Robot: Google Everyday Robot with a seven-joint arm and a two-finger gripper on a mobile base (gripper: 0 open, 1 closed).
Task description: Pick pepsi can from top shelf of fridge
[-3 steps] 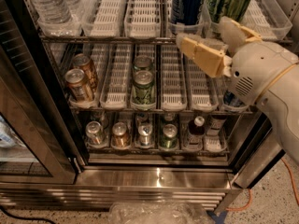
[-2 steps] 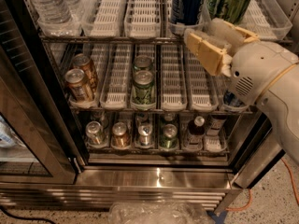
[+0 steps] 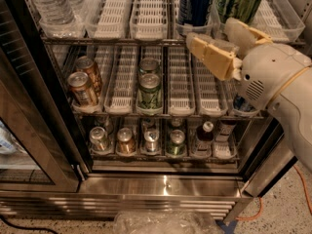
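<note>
Compared with a second earlier, the tool [image 3: 210, 33] had hardly moved, and the drinks in the fridge [image 3: 165, 185] lay as before.

The fridge stood open, its glass door [image 3: 29, 130] swung to the left and three racks of drinks on show. A white arm [image 3: 278, 77] reached in from the right, about level with the front rail of the top shelf. That shelf carried long white slotted trays, most of them bare, with water bottles [image 3: 48, 4] at the left end and two cans toward the right.

The tool hung just in front of the rail, below and a little right of the pepsi can [image 3: 195, 4]. Its jaws were parted and it held nothing. The pepsi can stood upright at the front of its lane, just beside the green can [image 3: 239, 1] on its right, and the tops of both were cut off by the edge of the view.

This looked like the approach, with the grasp not yet made. The next move probably called for lifting the tool to the can's mid-height, clearing the clear tray front, and setting one jaw on each side without nudging the green can.

Lower down, brown cans [image 3: 83, 87] and a green-labelled can [image 3: 148, 89] sat on the middle rack. A row of smaller cans and bottles [image 3: 151, 140] sat on the bottom one. No brand name or other writing could be read on any of them.
</note>
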